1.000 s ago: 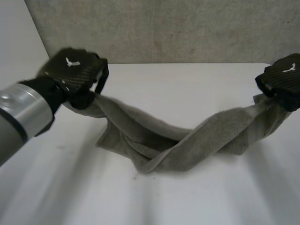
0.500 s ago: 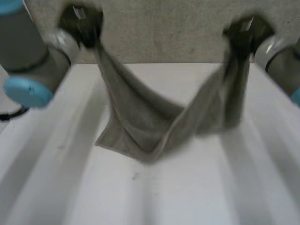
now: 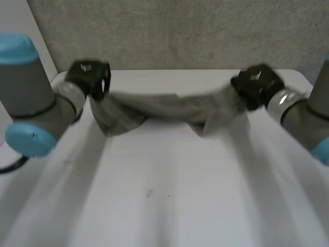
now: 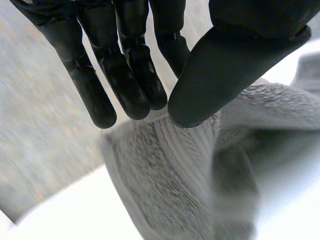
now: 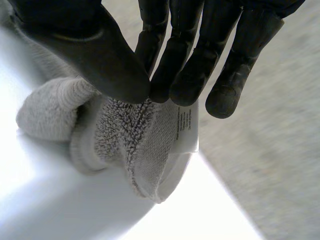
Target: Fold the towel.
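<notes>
Towel (image 3: 163, 106) strung between left hand (image 3: 91, 77), right hand (image 3: 256, 85); both apparently pinching.

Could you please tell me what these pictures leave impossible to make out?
Head view: the towel is blurred, so its folds, and whether it touches the table, are unclear.
Left wrist view: the thumb of the left hand covers the pinched part of the towel.
Right wrist view: the print on the label is too small to read.

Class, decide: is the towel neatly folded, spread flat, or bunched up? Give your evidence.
Bunched up, not folded. The towel stretches as a crumpled band between the left hand and right hand, each pinching one end.
</notes>
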Tool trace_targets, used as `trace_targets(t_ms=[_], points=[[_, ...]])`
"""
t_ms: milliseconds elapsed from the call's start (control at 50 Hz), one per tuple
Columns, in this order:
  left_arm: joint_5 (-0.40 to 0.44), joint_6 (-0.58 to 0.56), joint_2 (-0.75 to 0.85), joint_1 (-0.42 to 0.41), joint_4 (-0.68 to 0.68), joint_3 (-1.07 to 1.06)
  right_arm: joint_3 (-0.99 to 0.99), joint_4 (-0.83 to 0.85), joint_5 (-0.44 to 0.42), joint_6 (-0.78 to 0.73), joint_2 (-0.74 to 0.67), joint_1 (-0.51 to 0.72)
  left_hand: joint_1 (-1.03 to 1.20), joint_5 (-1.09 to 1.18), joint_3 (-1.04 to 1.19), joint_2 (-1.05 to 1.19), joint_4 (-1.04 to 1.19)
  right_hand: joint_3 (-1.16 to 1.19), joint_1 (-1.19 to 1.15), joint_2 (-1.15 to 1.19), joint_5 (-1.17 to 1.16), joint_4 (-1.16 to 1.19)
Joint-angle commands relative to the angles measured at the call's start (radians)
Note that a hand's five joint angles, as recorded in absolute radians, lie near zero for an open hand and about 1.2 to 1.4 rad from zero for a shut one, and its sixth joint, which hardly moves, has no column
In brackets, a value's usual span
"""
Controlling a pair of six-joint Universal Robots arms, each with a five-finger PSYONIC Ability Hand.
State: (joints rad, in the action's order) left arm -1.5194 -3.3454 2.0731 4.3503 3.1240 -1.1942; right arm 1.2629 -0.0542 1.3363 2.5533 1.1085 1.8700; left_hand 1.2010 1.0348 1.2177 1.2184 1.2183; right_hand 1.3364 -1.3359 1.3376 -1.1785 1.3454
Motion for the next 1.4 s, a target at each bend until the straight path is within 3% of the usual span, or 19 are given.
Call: trace_targets(t_ms=[20, 120, 340, 520, 640, 660, 680, 700, 720, 820, 880, 900, 940, 1060, 1240, 1400], points=[[0.042, -0.055, 0.004, -0.005, 0.104, -0.234, 0.107, 0.010, 0.000, -0.077, -0.087, 0.005, 0.195, 0.187, 0.179, 0.178, 0.178, 0.060, -0.060, 0.059, -0.043, 0.051], [0.051, -0.127, -0.018, -0.018, 0.111, -0.337, 0.174, -0.001, 0.001, -0.159, -0.082, -0.008, 0.195, 0.187, 0.179, 0.178, 0.178, 0.060, -0.060, 0.059, -0.043, 0.051], [0.050, -0.132, -0.127, -0.020, 0.107, -0.416, 0.276, -0.112, -0.020, -0.242, 0.042, -0.069, 0.195, 0.187, 0.179, 0.178, 0.178, 0.060, -0.060, 0.059, -0.043, 0.051], [0.048, -0.132, -0.321, -0.018, 0.102, -0.516, 0.428, -0.404, -0.088, -0.501, 0.183, -0.183, 0.195, 0.187, 0.179, 0.178, 0.178, 0.060, -0.060, 0.059, -0.043, 0.051], [0.051, -0.132, -0.439, -0.017, 0.102, -0.593, 0.550, -0.657, -0.170, -0.764, 0.315, -0.296, 0.195, 0.187, 0.179, 0.178, 0.178, 0.060, -0.060, 0.059, -0.043, 0.051], [0.051, -0.132, -0.456, -0.017, 0.102, -0.610, 0.550, -0.683, -0.202, -0.792, 0.323, -0.314, 0.195, 0.187, 0.179, 0.178, 0.178, -0.180, 0.180, -0.182, 0.197, -0.189], [0.051, -0.132, -0.464, -0.018, 0.103, -0.620, 0.550, -0.684, -0.203, -0.792, 0.323, -0.315, 0.195, 0.187, 0.179, 0.178, 0.178, -0.183, 0.182, -0.184, 0.199, -0.192], [0.051, -0.132, -0.464, -0.018, 0.104, -0.620, 0.544, -0.682, -0.239, -0.798, 0.326, -0.321, 0.195, 0.187, 0.179, 0.178, 0.178, -0.755, 0.755, -0.757, 0.772, -0.764], [0.051, -0.134, -0.469, -0.018, 0.105, -0.630, 0.532, -0.673, -0.278, -0.789, 0.326, -0.321, 0.195, 0.187, 0.179, 0.178, 0.178, -1.156, 1.156, -1.158, 1.173, -1.165], [0.051, -0.132, -0.462, -0.020, 0.105, -0.637, 0.458, -0.655, -0.361, -0.697, 0.326, -0.324, 0.195, 0.187, 0.179, 0.178, 0.178, -1.162, 1.161, -1.163, 1.178, -1.171], [0.053, -0.134, -0.453, -0.020, 0.105, -0.636, 0.296, -0.600, -0.404, -0.422, 0.259, -0.313, 0.195, 0.187, 0.179, 0.178, 0.178, -1.162, 1.161, -1.163, 1.178, -1.171], [0.053, -0.134, -0.453, -0.020, 0.105, -0.636, 0.296, -0.599, -0.404, -0.421, 0.258, -0.313, 0.195, 0.187, 0.179, 0.178, 0.178, -1.162, 1.161, -1.163, 1.178, -1.171], [0.053, -0.134, -0.453, -0.024, 0.105, -0.630, 0.166, -0.573, -0.382, -0.285, 0.171, -0.290, 0.195, 0.187, 0.179, 0.178, 0.178, -1.162, 1.161, -1.163, 1.178, -1.171], [0.053, -0.134, -0.465, -0.024, 0.105, -0.617, -0.089, -0.564, -0.312, -0.130, -0.005, -0.177, 0.195, 0.187, 0.179, 0.178, 0.178, -1.162, 1.161, -1.163, 1.178, -1.171], [0.051, -0.135, -0.470, -0.026, 0.104, -0.605, -0.455, -0.566, -0.155, -0.067, -0.309, -0.060, 0.195, 0.187, 0.179, 0.178, 0.178, -1.162, 1.161, -1.163, 1.178, -1.171], [0.051, -0.135, -0.466, -0.026, 0.104, -0.608, -0.663, -0.569, -0.117, -0.050, -0.495, -0.017, 0.195, 0.187, 0.179, 0.178, 0.178, -0.961, 0.961, -0.962, 0.978, -0.970]])
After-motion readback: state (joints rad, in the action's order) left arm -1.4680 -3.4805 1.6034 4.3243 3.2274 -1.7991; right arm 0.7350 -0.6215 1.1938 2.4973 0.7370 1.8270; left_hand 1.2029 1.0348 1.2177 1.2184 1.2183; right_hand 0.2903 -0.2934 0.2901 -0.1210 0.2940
